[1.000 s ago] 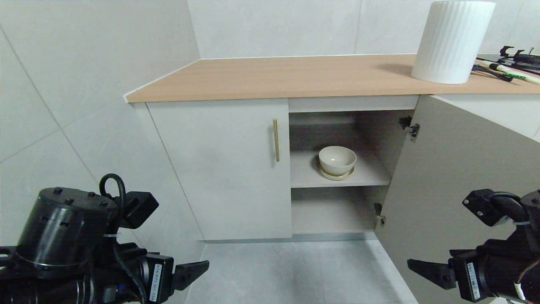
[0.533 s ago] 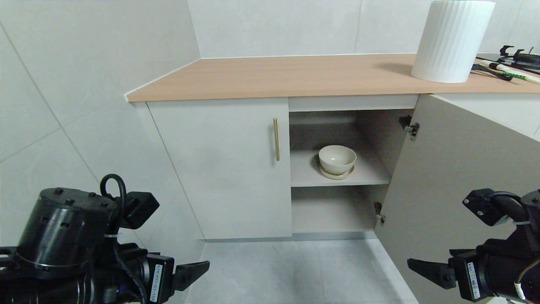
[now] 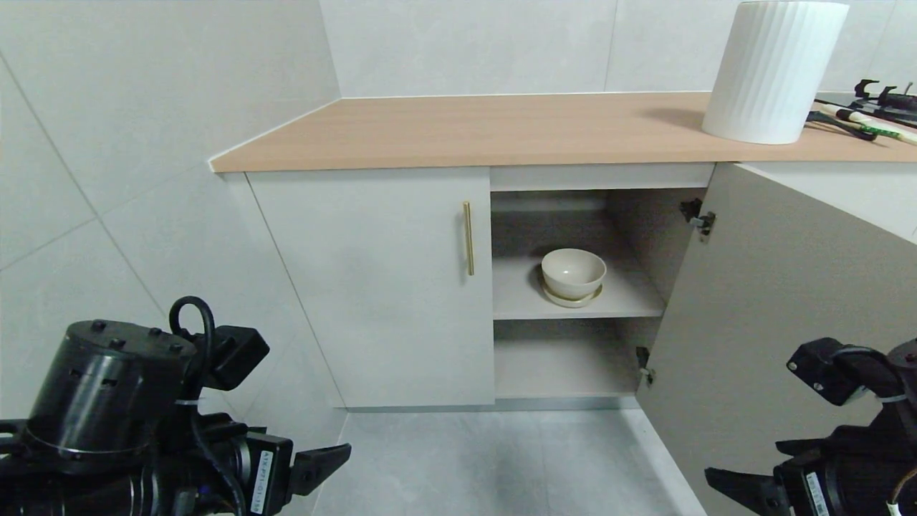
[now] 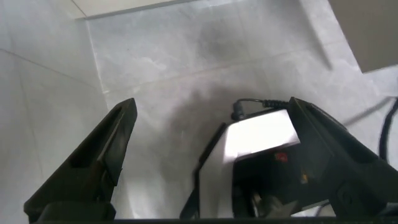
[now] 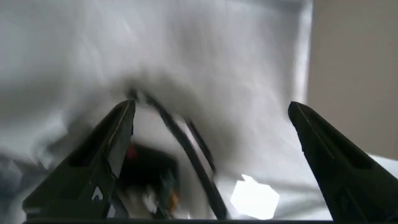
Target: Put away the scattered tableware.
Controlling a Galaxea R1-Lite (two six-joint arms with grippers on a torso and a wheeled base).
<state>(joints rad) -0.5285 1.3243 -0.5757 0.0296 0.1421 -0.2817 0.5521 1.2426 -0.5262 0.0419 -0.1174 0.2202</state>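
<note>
The black right arm (image 3: 845, 459) is sinking slightly, its jaws and the left arm's (image 3: 143, 430) spread and empty, while the cream ceramic bowl (image 3: 573, 271) is sitting stowed on its saucer (image 3: 571, 297) on the grey cabinet's upper shelf (image 3: 634, 295).

Head camera sat high and looked forward and down at the pale grey two-door cabinet (image 3: 372, 287) under the light wooden desk (image 3: 466, 132), mid range, with both arms at the lower corners. Left wrist camera pointed steeply down past the left gripper (image 4: 212, 106) onto the grey tiled floor (image 4: 186, 56), close. Right wrist camera looked down past the right gripper (image 5: 210, 109), close and blurred. All three shared that floor. Head and right wrist views shared the open beige cabinet door (image 3: 774, 301).
</note>
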